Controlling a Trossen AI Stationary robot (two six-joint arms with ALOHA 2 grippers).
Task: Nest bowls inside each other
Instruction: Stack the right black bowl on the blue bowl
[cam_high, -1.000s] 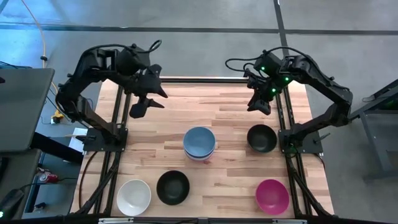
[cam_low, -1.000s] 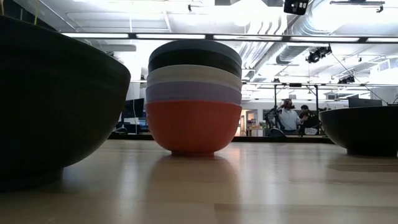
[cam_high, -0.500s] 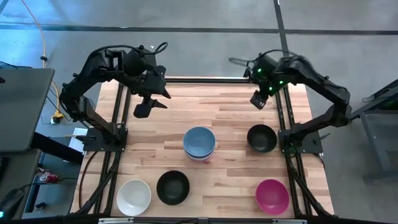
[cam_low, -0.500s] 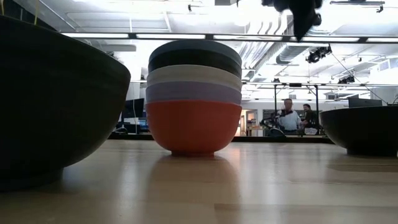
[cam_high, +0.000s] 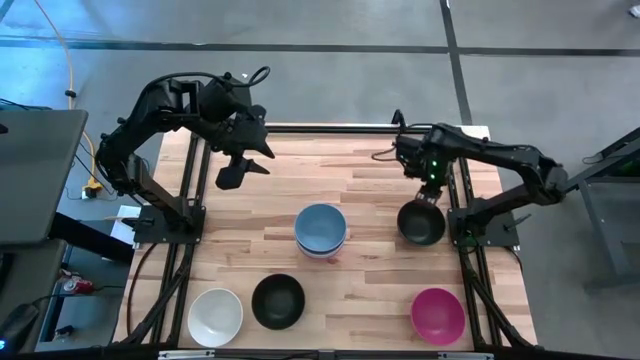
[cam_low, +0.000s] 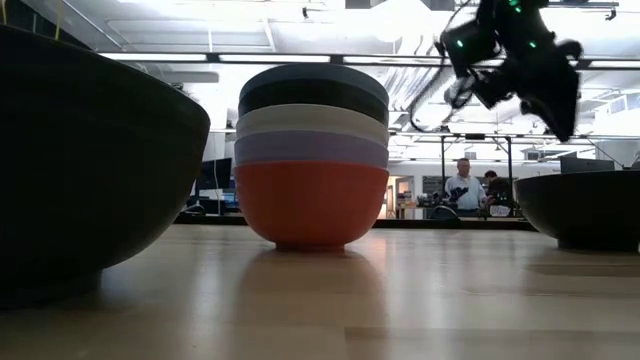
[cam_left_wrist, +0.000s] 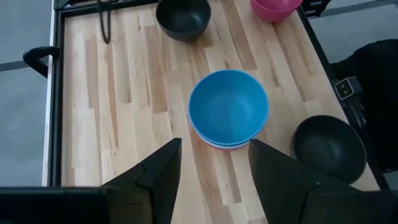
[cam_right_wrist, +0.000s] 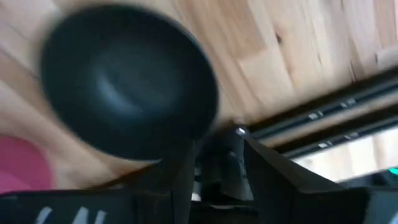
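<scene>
A stack of nested bowls (cam_high: 320, 232) stands mid-table, blue on top; the low view (cam_low: 312, 160) shows black, white and lavender below it and red at the bottom. Single bowls rest on their bases: a black one (cam_high: 421, 222) at the right, magenta (cam_high: 438, 314), another black (cam_high: 278, 301) and white (cam_high: 216, 316) along the near edge. My right gripper (cam_high: 427, 196) hangs open just above the right black bowl's far rim (cam_right_wrist: 130, 93), touching nothing. My left gripper (cam_high: 230, 172) is open and empty, high over the far left, looking down on the stack (cam_left_wrist: 228, 109).
Bare wood lies between the stack and the table's far edge and left side. Dark metal frame rails (cam_high: 455, 190) run along the table's left and right sides. In the low view a person (cam_low: 462, 187) stands in the room far behind the table.
My right gripper has come from above the far right corner toward the near edge and down, and now hangs over the right black bowl's far rim. No bowl has moved.
</scene>
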